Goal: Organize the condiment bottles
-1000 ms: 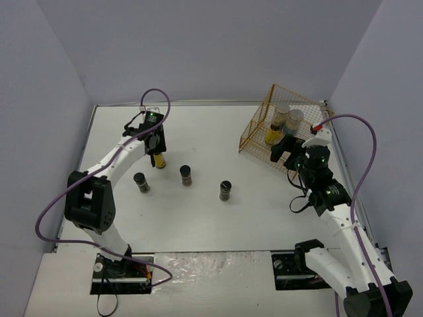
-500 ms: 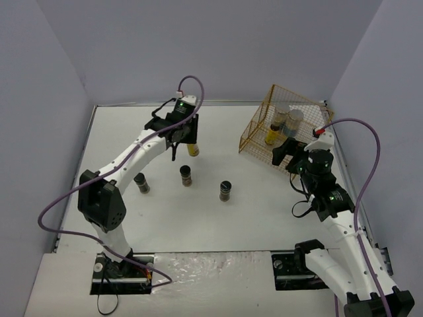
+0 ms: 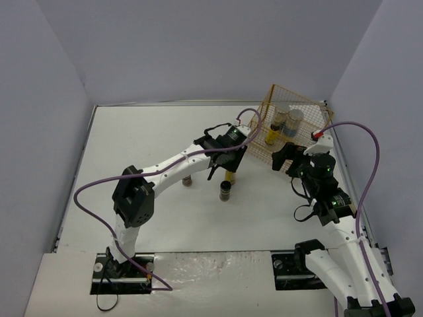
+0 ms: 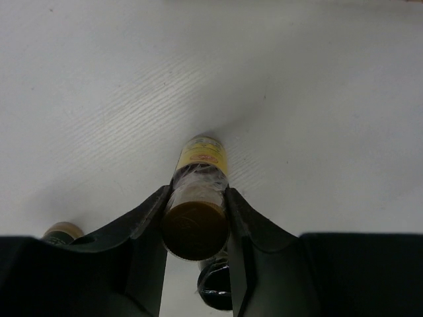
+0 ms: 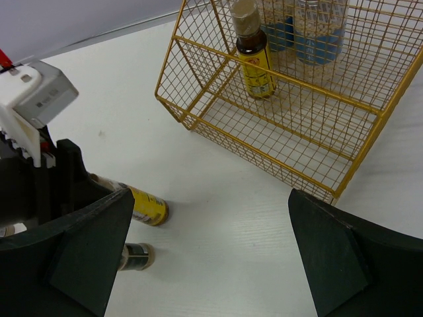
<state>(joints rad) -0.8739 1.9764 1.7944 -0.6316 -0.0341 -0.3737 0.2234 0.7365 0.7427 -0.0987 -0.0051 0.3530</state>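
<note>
Two-arm bench seen from above and from both wrists. The left gripper (image 4: 196,198) is pinched on the upper part, just below the brown cap, of a slim yellow-labelled bottle (image 4: 200,153). It holds it near the middle of the table (image 3: 132,132), left of and nearer than the gold wire rack (image 3: 254,132). The bottle leans in the right wrist view; whether its base touches the table cannot be told. Just nearer than it stands a short dark black-capped bottle (image 3: 225,190), apart from the held one. A second dark bottle (image 3: 188,179) stands further left, partly hidden behind the left arm. The rack sits at the far right of the table. Inside it stand a second yellow-labelled bottle (image 5: 254,56), upright near the rack's left side, and behind it two pale jars (image 3: 282,115) (image 3: 295,121) side by side. The right gripper (image 5: 210,218) hangs on the near right of the rack, its jaws spread wide with nothing between them.
</note>
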